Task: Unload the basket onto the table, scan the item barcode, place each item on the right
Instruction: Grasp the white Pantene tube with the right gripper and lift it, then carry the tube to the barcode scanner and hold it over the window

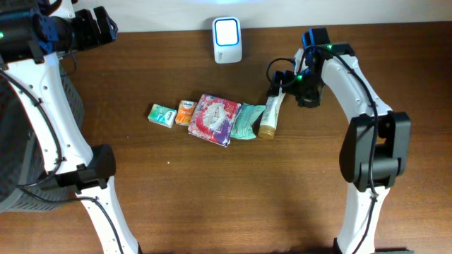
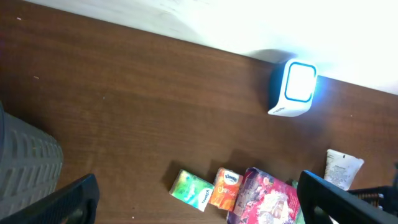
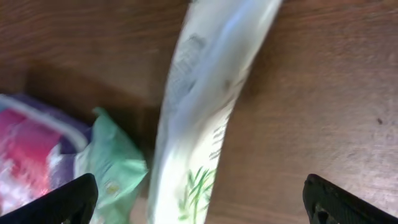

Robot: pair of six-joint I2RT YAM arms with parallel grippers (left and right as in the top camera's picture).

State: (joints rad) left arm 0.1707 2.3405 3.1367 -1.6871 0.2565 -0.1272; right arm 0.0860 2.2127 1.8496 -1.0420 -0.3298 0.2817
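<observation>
Brown wooden table (image 1: pixel 212 204), lit scanner (image 1: pixel 227 39) at its far edge

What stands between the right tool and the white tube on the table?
Nothing visible. The open right tool hangs directly over the white tube; a green pouch lies close beside the tube, not over it.

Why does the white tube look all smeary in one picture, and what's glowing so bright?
Right wrist view: the white plastic squeeze tube is smeared by blur, likely closeness or motion. Left wrist view: the white box-shaped scanner glows blue-white, its lit face washed out. Overhead view: sharp and evenly lit.
</observation>
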